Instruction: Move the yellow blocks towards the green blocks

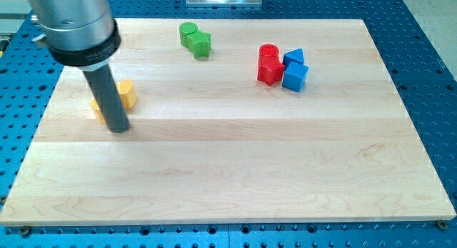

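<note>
Pale wooden counter (235, 176) on blue perforated base; no pincer here, just my tip (119, 129), touching the yellow blocks (126, 93) at left. Green blocks (195, 39) sit close together, up top.

One raised view, angled down, whole board (235, 169) framed

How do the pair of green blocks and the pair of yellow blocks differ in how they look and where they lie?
The green blocks lie near the view's top, fully visible; the yellow blocks lie at the view's left, partly hidden behind the dark rod. Nothing touches the green blocks, while my tip stands right in front of the yellow blocks. Both pairs are small, huddled together on the wooden board.
</note>
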`<action>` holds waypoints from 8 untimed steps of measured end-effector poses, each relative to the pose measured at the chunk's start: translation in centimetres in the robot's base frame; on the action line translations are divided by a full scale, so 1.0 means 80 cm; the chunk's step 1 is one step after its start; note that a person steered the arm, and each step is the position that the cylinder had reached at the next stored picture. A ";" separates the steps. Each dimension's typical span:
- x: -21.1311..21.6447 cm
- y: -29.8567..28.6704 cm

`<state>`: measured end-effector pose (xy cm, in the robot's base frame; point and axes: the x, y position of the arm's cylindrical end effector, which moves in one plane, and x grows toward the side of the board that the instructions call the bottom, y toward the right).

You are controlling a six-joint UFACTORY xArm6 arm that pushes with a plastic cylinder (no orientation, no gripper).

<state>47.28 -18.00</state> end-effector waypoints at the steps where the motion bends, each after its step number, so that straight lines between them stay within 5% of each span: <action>1: 0.000 -0.001; 4: 0.016 -0.117; 5: -0.005 -0.106; 6: -0.057 -0.021; 8: -0.057 -0.017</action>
<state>42.68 -19.32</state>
